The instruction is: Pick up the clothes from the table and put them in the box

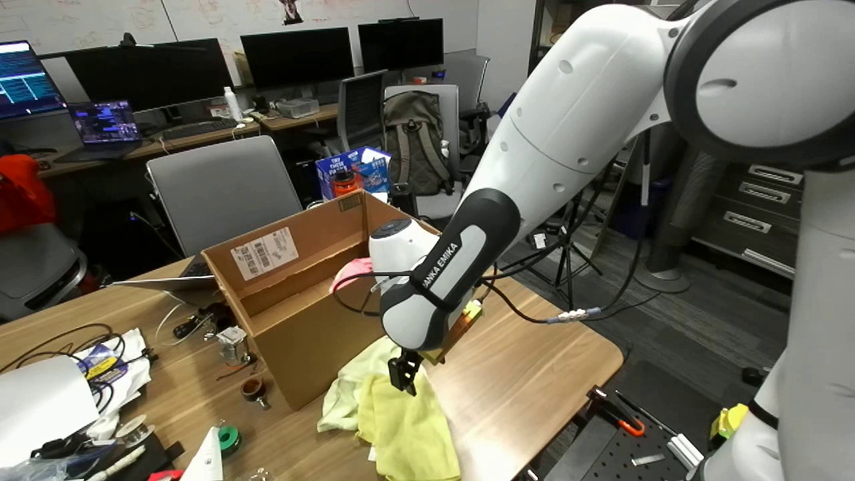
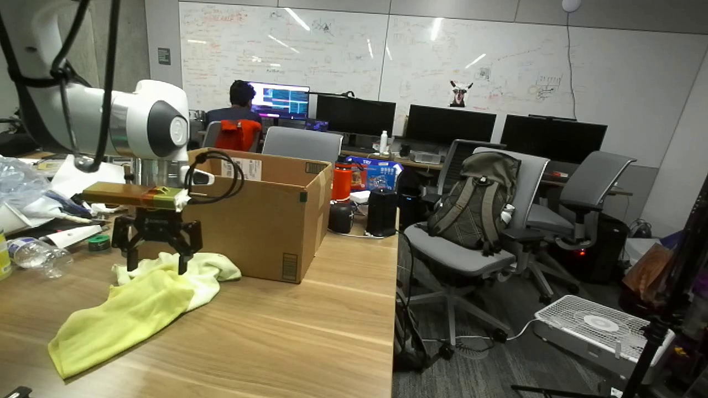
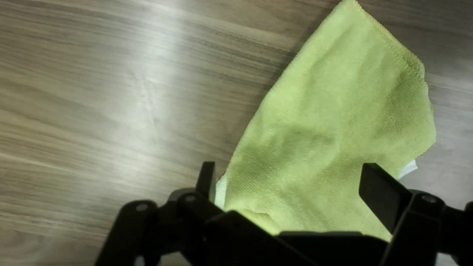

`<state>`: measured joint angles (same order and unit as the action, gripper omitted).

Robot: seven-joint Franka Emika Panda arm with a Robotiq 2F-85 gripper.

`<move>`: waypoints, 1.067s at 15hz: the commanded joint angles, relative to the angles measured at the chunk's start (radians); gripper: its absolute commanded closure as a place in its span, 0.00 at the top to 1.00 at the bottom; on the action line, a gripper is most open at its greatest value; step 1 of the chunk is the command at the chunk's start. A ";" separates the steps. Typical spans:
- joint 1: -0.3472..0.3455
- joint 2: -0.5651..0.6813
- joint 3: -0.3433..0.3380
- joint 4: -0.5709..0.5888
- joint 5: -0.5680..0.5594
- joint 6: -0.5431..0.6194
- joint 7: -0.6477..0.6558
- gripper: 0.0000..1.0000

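A bright yellow cloth point(image 1: 411, 431) lies on the table point(image 1: 528, 361), partly over a paler yellow-green cloth point(image 1: 344, 397). Both cloths, yellow point(image 2: 121, 323) and paler point(image 2: 213, 271), lie in front of the open cardboard box point(image 2: 260, 232). The box point(image 1: 314, 347) has a pink cloth point(image 1: 353, 268) visible at its inside, partly hidden by the arm. My gripper point(image 2: 157, 270) points down just over the cloths, fingers apart. In the wrist view the open gripper point(image 3: 288, 168) has the yellow cloth point(image 3: 332, 111) below and between its fingers; I cannot tell whether the fingertips touch it.
Cables, papers and small parts point(image 1: 254, 391) lie on the table left of the box in an exterior view. A plastic bottle point(image 2: 41, 254) lies near the gripper. An orange bottle point(image 2: 342, 179) and a black speaker-like object point(image 2: 381, 213) stand beyond the box.
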<state>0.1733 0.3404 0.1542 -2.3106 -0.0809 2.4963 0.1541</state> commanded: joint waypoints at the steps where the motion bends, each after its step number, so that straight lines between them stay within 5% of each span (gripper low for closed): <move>1: -0.010 0.037 0.021 0.048 0.056 0.007 -0.095 1.00; 16: -0.006 0.107 0.030 0.071 0.097 0.036 -0.167 1.00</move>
<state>0.1696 0.4342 0.1780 -2.2464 -0.0013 2.5049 0.0074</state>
